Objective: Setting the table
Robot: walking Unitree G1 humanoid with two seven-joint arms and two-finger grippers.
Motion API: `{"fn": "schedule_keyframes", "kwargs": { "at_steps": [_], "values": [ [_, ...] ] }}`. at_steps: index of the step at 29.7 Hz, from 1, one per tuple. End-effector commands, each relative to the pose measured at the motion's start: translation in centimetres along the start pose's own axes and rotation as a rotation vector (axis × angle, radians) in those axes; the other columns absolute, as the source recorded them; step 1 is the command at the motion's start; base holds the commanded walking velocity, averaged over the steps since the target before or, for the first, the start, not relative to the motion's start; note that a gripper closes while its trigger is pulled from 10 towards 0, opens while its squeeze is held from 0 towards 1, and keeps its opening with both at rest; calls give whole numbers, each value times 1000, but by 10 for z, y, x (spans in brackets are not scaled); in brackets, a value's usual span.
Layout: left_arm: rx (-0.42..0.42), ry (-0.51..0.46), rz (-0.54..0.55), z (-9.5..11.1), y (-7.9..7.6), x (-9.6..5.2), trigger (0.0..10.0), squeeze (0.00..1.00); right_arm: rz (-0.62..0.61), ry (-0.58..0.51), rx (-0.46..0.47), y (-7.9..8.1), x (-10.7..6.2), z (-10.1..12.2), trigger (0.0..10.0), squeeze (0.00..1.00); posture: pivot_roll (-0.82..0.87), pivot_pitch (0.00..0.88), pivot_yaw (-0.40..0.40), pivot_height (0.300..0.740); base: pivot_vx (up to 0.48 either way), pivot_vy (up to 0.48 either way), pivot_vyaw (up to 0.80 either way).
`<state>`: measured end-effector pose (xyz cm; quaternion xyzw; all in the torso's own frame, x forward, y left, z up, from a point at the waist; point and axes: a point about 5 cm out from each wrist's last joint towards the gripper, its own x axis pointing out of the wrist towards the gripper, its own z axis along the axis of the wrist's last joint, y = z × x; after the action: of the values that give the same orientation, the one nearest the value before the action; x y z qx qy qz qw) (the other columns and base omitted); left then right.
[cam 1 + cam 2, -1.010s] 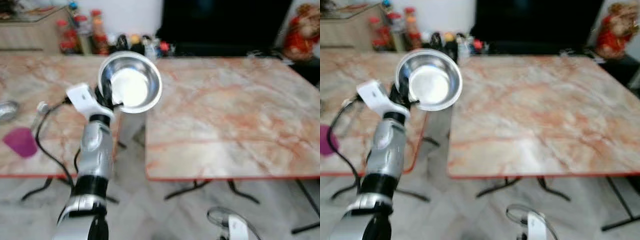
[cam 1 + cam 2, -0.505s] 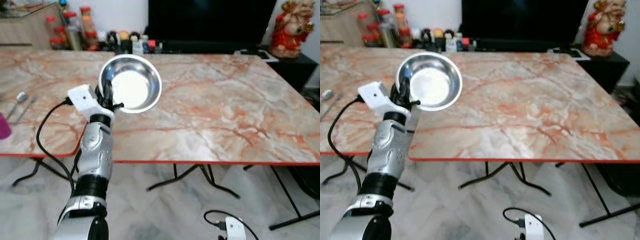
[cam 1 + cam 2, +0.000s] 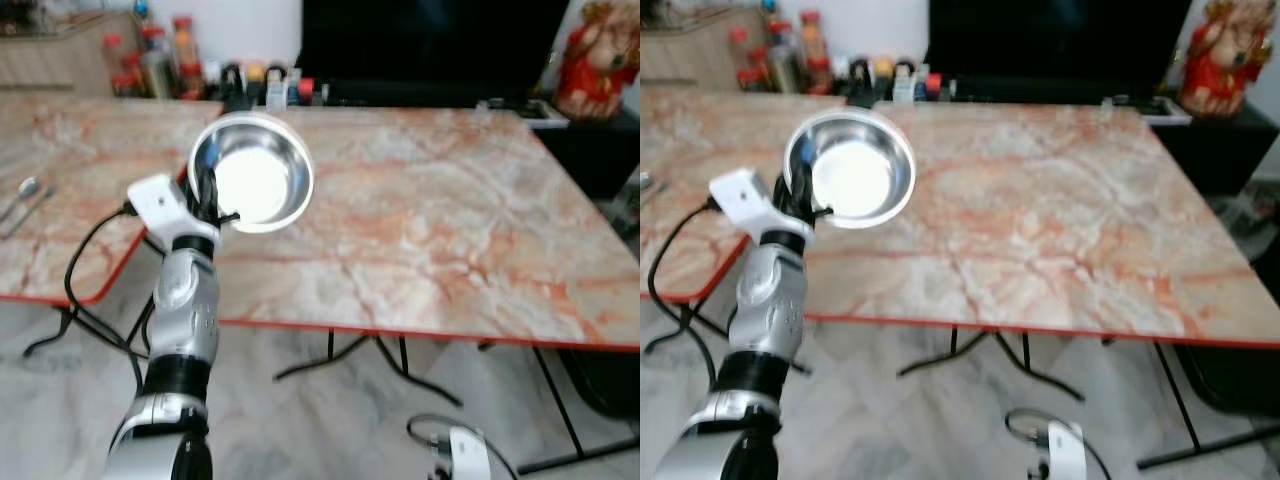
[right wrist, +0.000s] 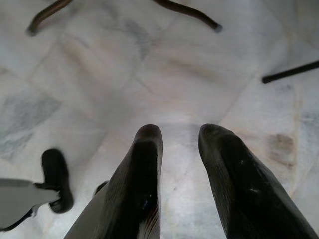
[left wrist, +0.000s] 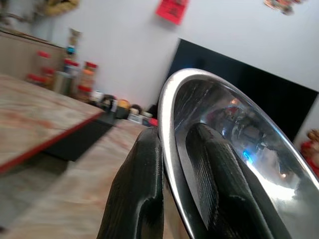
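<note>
Head views: steel bowl (image 3: 250, 172), carried aloft by the left gripper (image 3: 208, 190) over the near left part of the marble tabletop (image 3: 430, 220), tilted with its mouth toward the camera, likely on its way to a place setting. Spoons (image 3: 22, 192) lie on the neighbouring table.

Left wrist view: fingers (image 5: 137, 194) pinch the bowl's rim, one outside, one inside.

Right wrist view: right gripper (image 4: 179, 137) hangs idle above the floor (image 4: 149, 59), fingers narrowly parted, empty.
</note>
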<state>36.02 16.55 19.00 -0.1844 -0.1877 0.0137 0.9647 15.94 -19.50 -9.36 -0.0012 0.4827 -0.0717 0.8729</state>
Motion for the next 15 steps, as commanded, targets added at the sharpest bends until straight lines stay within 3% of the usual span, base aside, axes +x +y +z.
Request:
{"fn": "schedule_keyframes", "kwargs": {
  "at_steps": [1, 5, 15],
  "values": [
    [-10, -9, -45, 2, -13, 3, 10000, 0, -23, -2, 15, -8, 0, 0, 10000, 0, -26, 0, -4, 740, 262, -360, 0],
    [2, 40, -65, -5, -11, 0, 10000, 0, -25, -9, 15, -9, 0, 2, 10000, 0, -29, 0, -7, 740, 256, -333, 0],
    [-11, 198, -82, -30, 3, -15, 10000, 0, -25, -17, 13, -10, 0, 5, 10000, 0, -24, 0, -15, 740, 0, 0, 0]
  ]
}}
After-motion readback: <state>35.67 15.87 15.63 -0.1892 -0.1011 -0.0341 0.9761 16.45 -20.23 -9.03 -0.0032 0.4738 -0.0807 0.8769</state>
